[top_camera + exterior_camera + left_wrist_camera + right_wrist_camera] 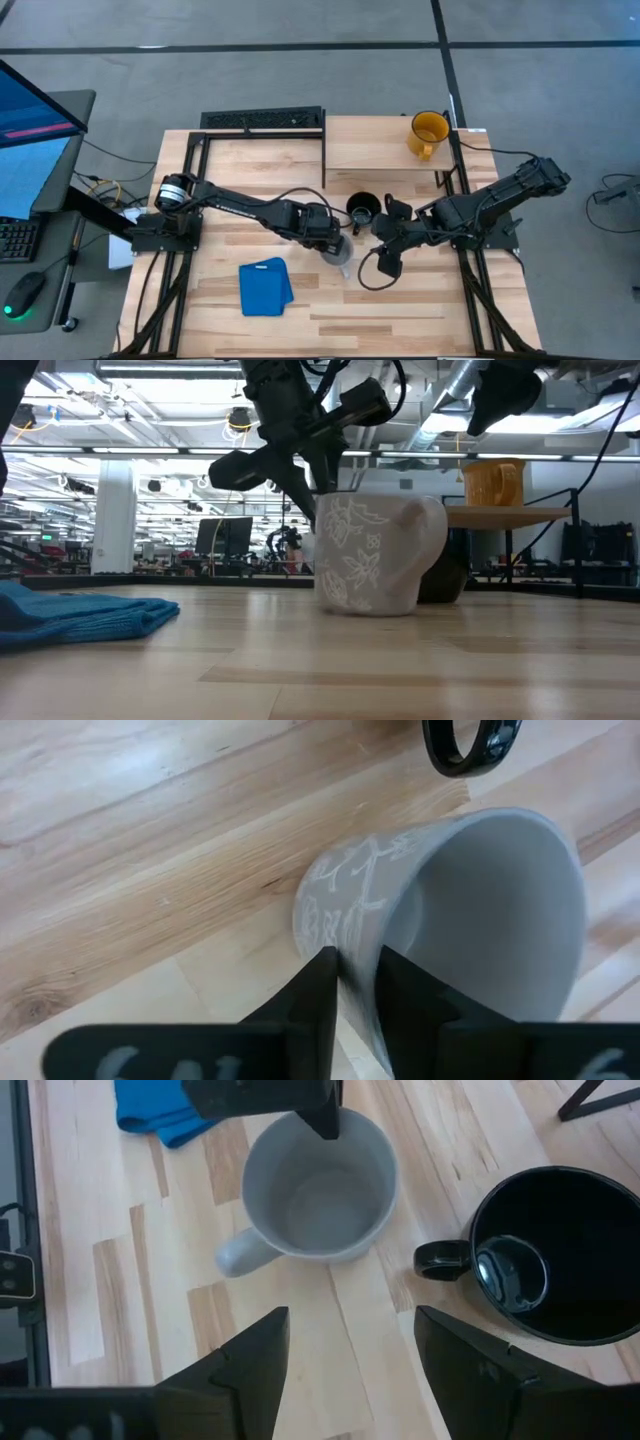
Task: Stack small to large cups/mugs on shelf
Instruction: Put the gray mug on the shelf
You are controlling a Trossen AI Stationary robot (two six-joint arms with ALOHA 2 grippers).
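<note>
A pale grey-white mug [338,250] with a white leaf pattern stands upright on its base on the tabletop [375,555], near the middle. My left gripper [358,990] is at its rim, shut on the wall. A black mug [362,208] stands on the table just beyond it [560,1250]. The yellow mug [428,130] stands on the raised shelf [380,150] at the far right. My right gripper [350,1360] hangs open above the table beside both mugs, with nothing between its fingers. My left gripper pinches the grey-white mug's wall at the rim [358,955], one finger inside the mug [405,1000] and one outside [315,1000]. The fingers slant down from the table's left. The mug stands upright with its base on the table.
A folded blue cloth [265,287] lies on the table toward the near left. The shelf's black frame legs [445,180] stand close behind the black mug. A dark keyboard-like bar [262,120] lies at the far edge.
</note>
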